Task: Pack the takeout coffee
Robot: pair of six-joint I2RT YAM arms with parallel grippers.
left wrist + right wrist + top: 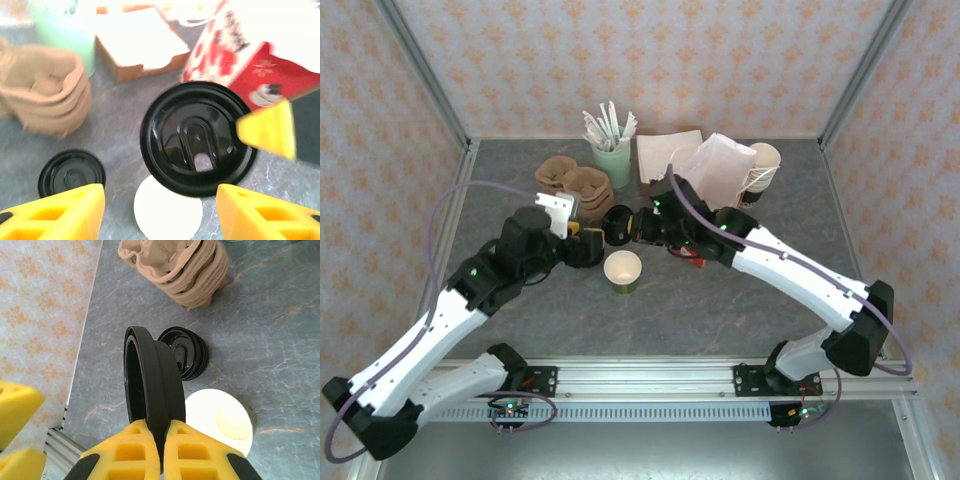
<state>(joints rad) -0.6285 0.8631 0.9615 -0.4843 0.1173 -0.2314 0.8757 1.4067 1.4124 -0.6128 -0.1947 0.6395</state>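
Several lids in play: the right claw (156,429) is pinched tight on the rim of one black lid (150,380), and the spare lids lie stacked on the surface (280,340). Left claw (160,205) gapes wide, holding nothing. The one takeout coffee cup (622,270) stands lidless just in front of both claws.
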